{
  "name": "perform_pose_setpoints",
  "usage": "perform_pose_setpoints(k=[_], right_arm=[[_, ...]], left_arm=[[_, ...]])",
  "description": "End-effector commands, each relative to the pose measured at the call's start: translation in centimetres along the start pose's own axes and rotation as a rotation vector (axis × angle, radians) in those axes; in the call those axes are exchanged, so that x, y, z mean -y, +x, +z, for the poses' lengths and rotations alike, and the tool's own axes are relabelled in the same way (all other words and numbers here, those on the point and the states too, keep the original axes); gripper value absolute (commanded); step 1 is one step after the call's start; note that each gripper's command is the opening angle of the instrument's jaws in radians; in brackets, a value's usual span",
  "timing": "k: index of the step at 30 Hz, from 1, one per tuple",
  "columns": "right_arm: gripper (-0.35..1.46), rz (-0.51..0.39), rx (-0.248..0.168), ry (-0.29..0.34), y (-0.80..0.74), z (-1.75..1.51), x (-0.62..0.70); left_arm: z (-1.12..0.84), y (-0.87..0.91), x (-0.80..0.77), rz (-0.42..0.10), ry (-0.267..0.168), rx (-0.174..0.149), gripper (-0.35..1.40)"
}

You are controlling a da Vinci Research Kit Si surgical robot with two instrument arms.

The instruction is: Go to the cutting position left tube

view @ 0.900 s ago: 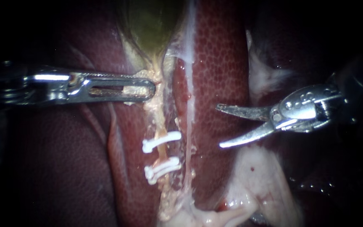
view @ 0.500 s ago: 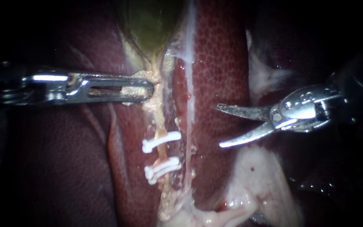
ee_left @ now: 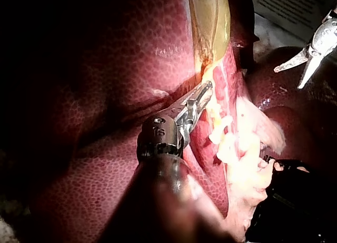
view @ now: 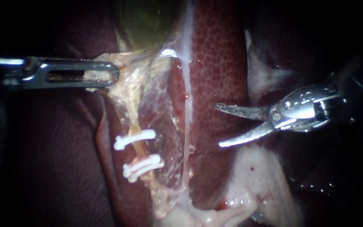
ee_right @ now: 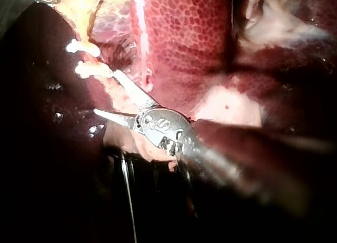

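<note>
Your right instrument (view: 219, 126) sits at centre right over the liver (view: 219, 63), its two blades spread wide and holding nothing. The left tube (view: 138, 149) is well to their left and a touch lower. It is a yellowish strand running steeply from upper left to lower centre, so the blades already point roughly across it. The upper clip (view: 134, 140) and lower clip (view: 143, 167) leave only a narrow stretch of it bare. Your left instrument (view: 113, 75), at upper left, has its jaws closed on pale tissue (view: 129, 69) below the gallbladder (view: 148, 21), stretching the tube taut. To get across, you must pass a pale strand (view: 186, 105) and a thin, wet membrane (view: 164, 126).
</note>
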Motion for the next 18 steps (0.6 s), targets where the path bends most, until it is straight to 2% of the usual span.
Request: perform_pose_setpoints(k=[1, 11, 14, 18], right_arm=[[1.43, 0.0, 0.0, 0.0, 0.0, 0.0, 0.0], [1.43, -0.002, -0.002, 0.007, -0.06, 0.09, -0.01], [1.43, -0.007, -0.01, 0.022, -0.16, 0.24, 0.0], [1.43, -0.01, 0.006, 0.05, -0.38, 0.57, 0.02]], left_arm=[[0.0, 0.0, 0.01, 0.0, 0.0, 0.001, -0.35], [0.0, 0.01, 0.01, 0.0, 0.0, 0.001, -0.35], [0.0, 0.01, 0.01, 0.0, -0.001, 0.001, -0.35], [0.0, 0.01, 0.02, 0.0, -0.001, 0.001, -0.35]])
